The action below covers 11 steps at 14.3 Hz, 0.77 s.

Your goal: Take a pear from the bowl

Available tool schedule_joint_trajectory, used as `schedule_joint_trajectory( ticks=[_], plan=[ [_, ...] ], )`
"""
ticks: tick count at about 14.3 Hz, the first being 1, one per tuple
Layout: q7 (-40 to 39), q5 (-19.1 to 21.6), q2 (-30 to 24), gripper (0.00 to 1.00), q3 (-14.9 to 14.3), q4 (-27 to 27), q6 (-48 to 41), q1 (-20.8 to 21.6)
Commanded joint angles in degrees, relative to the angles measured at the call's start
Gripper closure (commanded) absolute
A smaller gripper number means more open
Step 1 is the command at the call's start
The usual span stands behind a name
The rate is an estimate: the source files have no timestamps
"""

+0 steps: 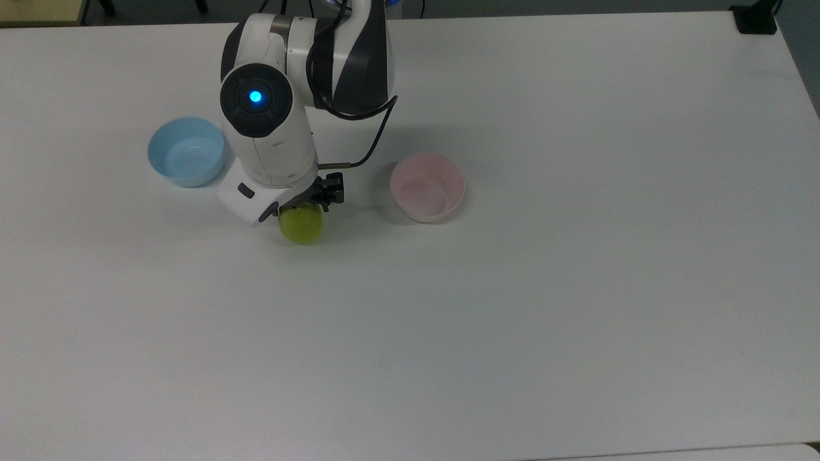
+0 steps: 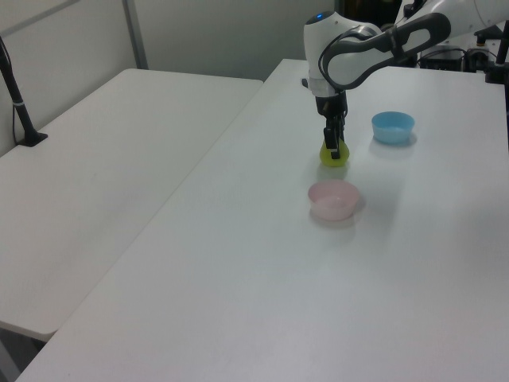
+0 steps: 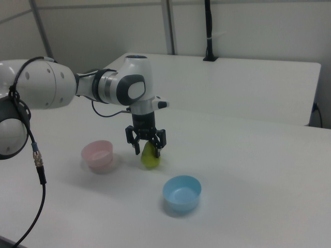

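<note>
While the arm is reaching down over the white surface (image 1: 576, 288), its pincer (image 3: 146, 145) is letting go of the pear (image 1: 301, 225), with the two dark fingers opening around the fruit's upper part and the rounded yellow-green body showing below them. In the top view the pear is showing just under the pincer (image 1: 306, 206), poking out past the white wrist housing toward the bottom of the picture. In the left view the pincer (image 2: 335, 145) is pointing straight down and the pear (image 2: 334, 155) is sitting at or just above the surface; whether it is touching cannot be told. In the right view the pear (image 3: 150, 156) is showing between the open fingers, at or very near the surface.

The pink bowl (image 1: 427, 187) is standing well clear of the fruit, to the top view's right of the pincer, and its inside is showing bare. The blue bowl (image 1: 186, 152) is standing to the top view's left of the arm. So the pear is between the two bowls, outside both. In the right view the pink bowl (image 3: 97, 154) is sitting to the right view's left of the pincer and the blue bowl (image 3: 181, 192) is sitting nearer the camera, below and to the right view's right. In the left view the pink bowl (image 2: 334, 199) is lying nearer the camera than the pear, and the blue bowl (image 2: 393, 127) is lying farther back.
</note>
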Motion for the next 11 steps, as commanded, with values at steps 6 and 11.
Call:
schedule_joint_trajectory(
  ticks=[6, 11],
  plan=[
    [9.94, -0.66, -22.84, 0.00, 0.13, -4.44, -13.82, 0.35],
    [9.06, -0.22, -31.57, 0.00, -0.05, -8.41, -19.72, 2.63]
  ],
)
